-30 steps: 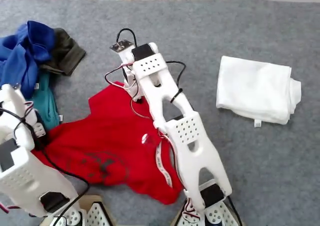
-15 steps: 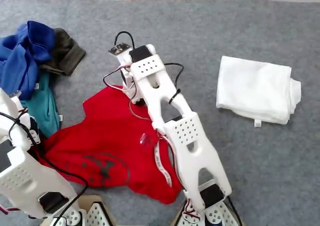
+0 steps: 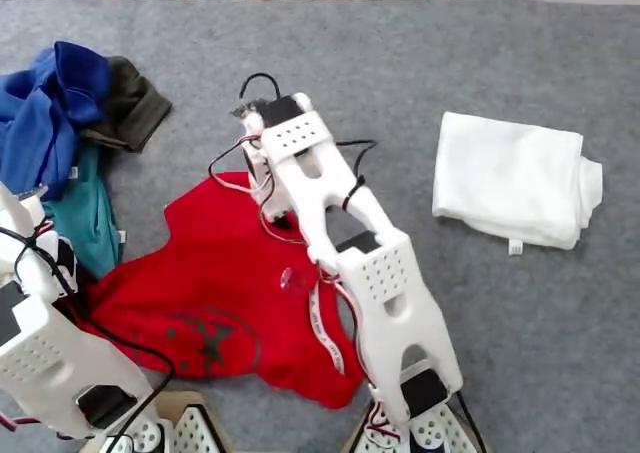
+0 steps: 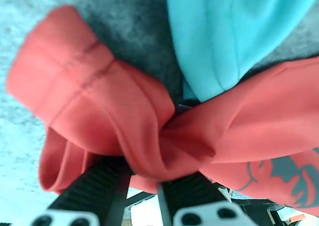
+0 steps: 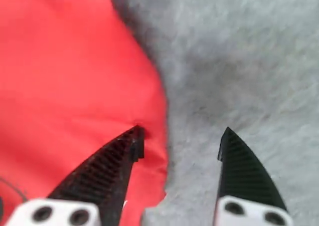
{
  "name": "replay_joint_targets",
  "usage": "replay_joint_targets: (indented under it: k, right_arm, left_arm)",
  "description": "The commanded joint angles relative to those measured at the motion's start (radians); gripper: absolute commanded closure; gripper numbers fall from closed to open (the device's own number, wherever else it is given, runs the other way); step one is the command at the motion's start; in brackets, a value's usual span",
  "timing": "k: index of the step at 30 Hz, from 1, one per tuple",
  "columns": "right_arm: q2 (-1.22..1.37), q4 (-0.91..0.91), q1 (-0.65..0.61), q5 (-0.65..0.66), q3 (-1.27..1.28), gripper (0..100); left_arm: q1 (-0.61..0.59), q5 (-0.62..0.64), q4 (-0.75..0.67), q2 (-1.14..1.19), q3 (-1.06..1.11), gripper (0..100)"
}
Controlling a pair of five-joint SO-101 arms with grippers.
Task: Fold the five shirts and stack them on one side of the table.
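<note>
A red shirt point(image 3: 220, 273) lies spread but rumpled on the grey table point(image 3: 420, 63), left of centre. My left gripper point(image 4: 144, 173) is shut on a bunched sleeve of the red shirt point(image 4: 114, 111) at the shirt's left end, right beside a teal shirt point(image 4: 224, 31). My right gripper point(image 5: 182, 133) is open at the shirt's far edge. One finger point(image 5: 109, 171) rests over the red cloth point(image 5: 65, 76); the other finger point(image 5: 239, 166) is over bare table. A folded white shirt point(image 3: 515, 178) lies at the right.
At the far left a blue shirt point(image 3: 45, 113), a dark olive shirt point(image 3: 130, 103) and the teal shirt point(image 3: 85, 213) lie in a loose heap. The right arm's white links point(image 3: 350, 243) stretch over the red shirt's right part.
The left arm has drawn the red sleeve slightly toward the table's near edge, tugging the shirt's left side along. The right gripper has shifted slightly right along the shirt's far edge.
</note>
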Motion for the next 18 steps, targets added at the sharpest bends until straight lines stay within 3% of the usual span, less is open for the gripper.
replay_joint_targets:
  k: [1,7,11,18]
  right_arm:
    - [-0.105,0.008,-0.051,-0.008,0.054,77.2]
    - [-0.097,-0.038,-0.124,-0.006,0.142,85.7]
    - [-0.067,-0.038,-0.117,-0.006,0.143,98.2]
    - [-0.114,0.008,-0.044,-0.006,0.179,98.5]
  left_arm:
    - [-0.01,-0.009,0.015,-0.034,-0.007,97]
    - [-0.01,-0.009,0.015,-0.034,-0.007,97]
    - [-0.012,-0.009,0.015,-0.034,-0.007,97]
    - [-0.004,-0.041,0.051,-0.035,-0.012,97]
